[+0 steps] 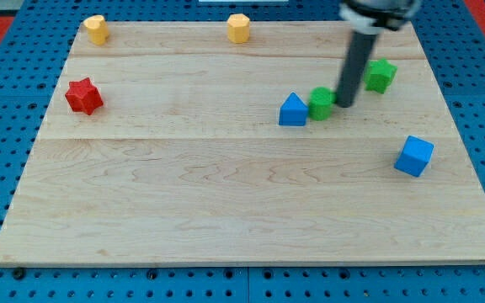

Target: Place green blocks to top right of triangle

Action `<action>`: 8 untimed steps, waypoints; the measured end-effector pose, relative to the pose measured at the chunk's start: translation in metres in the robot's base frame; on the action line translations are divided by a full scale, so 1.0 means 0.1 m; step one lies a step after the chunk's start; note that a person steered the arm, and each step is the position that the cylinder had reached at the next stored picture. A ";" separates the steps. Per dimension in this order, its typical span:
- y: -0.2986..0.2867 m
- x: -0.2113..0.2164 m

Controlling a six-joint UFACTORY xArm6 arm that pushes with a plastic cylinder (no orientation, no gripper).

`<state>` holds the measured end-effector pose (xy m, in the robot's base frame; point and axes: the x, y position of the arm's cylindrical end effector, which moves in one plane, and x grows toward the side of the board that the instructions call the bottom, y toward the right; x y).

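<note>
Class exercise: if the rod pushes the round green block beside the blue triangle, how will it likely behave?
The round green block looks small and rigid, so it probably slides easily on the smooth wooden board. Being rounded, it may turn off my tip. It touches the blue triangle, likely nudging it.

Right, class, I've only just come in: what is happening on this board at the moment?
A robot arm with a dark rod is pushing blocks on a wooden board. My tip sits just right of a small green block, which touches the blue triangle. A second green block lies up to the right. A blue cube, a red star and two yellow blocks stand apart, away from the tip.
</note>
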<state>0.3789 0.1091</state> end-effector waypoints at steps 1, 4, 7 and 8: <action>-0.08 -0.01; 1.81 -0.39; 1.78 -0.68; 1.13 -0.49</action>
<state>0.3298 0.2221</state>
